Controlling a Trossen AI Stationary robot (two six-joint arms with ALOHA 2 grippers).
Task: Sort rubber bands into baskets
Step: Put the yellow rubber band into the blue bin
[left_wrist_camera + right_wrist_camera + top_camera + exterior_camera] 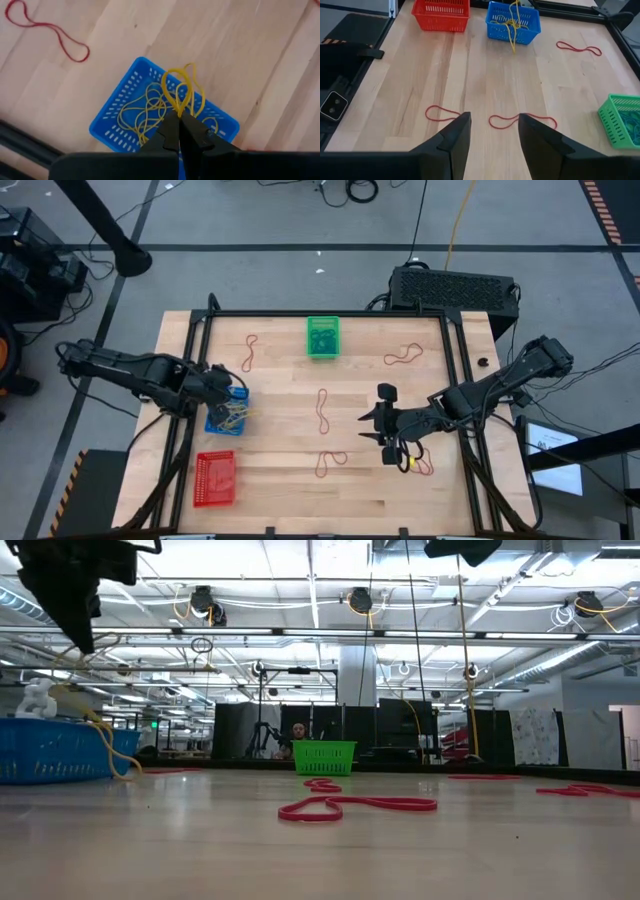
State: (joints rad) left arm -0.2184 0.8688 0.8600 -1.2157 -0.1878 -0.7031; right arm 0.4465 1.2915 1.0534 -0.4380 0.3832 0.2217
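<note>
Over at the left edge of the counter [280, 490]: left pincer [179, 120] above the blue basket [112, 120], clamped on a yellow band [181, 90] whose loops stand up past the tips. More yellow bands [142, 112] heaped in the same basket, one strand trailing over its side in the right wrist view. Just nearer the front edge, the red basket [215, 478], apparently empty.

Toward the middle: red bands loose on the wood, one near the far left [250, 352], one at centre [322, 410], one toward the front [330, 462]. At the far edge, the green basket [322, 337], with dark bands seeming to lie inside in the right wrist view.

On the right: another red band [404, 356] near the far corner, and the right pincer [490, 137] well above the counter, right of centre, jaws apart, nothing between them, two red bands lying just ahead.

Handling, as a judgement: featherlight, limp, stretchy loops, prone to snagging on mesh or clinging to a fingertip. Best pinched on a single strand where it lifts slightly off the wood, near a bend, then released well inside the basket.
</note>
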